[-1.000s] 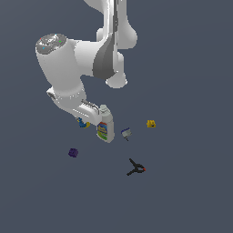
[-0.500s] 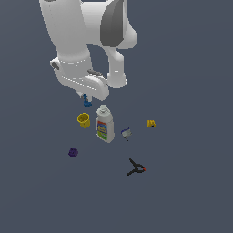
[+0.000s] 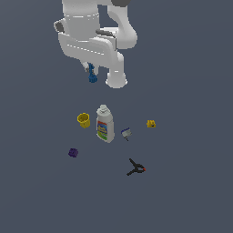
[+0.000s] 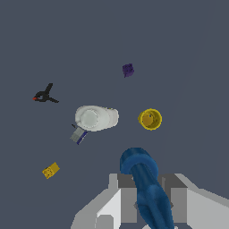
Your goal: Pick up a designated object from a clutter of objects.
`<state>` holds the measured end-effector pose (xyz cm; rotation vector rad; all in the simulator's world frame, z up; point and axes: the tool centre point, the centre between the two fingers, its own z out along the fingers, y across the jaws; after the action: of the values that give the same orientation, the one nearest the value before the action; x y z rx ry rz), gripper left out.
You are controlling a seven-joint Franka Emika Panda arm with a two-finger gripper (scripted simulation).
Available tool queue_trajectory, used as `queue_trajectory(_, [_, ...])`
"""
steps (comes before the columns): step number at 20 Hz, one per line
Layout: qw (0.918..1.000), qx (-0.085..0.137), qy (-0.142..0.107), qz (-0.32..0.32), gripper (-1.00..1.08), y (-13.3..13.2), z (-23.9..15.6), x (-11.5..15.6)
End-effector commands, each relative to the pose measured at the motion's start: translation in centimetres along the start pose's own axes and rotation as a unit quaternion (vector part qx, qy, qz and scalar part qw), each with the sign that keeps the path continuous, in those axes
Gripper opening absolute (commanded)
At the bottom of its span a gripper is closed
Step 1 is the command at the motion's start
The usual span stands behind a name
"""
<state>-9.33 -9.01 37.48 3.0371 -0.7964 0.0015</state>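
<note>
**While the arm hangs high: blue piece in the hand, clutter below**

While the arm sits high over the scene, the hand (image 3: 91, 68) points downward with the blue piece (image 3: 92, 75) clamped between its fingers (image 4: 121, 202). Wrist view confirms it: the blue piece (image 4: 145, 185) runs out from between the two pale fingers, rounded end foremost, fingers pressed against either side. In the exterior view it hangs well clear of the grey worktop (image 3: 191, 182), well apart from every other item.

Remaining clutter, exterior view:
- White bottle (image 3: 104, 124), labelled, standing near the middle of the group, cap uppermost.
- Yellow cup (image 3: 83, 120) just beside the bottle, on the exterior view's left, not touching. Open mouth visible in the wrist view (image 4: 150, 119).
- Small grey-blue item (image 3: 126, 133) near the bottle, on the exterior view's right. Shape too small to make out.
- Yellow block (image 3: 151, 124) farther toward the exterior view's right, apart from the rest.
- Purple block (image 3: 73, 153) nearer the camera and toward the exterior view's left, on its own.
- Black clamp (image 3: 136, 168) nearest the camera, a red spot at one tip.

Wrist view takes in all six from above; none touch each other.
</note>
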Motion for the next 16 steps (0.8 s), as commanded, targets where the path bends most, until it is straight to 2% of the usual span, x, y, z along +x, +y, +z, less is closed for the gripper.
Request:
queue_trajectory(1, [1.0,0.0,0.0,0.0,-1.0,0.0,-2.0,-1.5])
queue_trajectory(9, [1.0,0.0,0.0,0.0,-1.0,-0.1,-7.1,-4.9])
queue_trajectory(16, [1.0,0.0,-0.001,0.0,-1.0,-0.2,-9.4,-6.4])
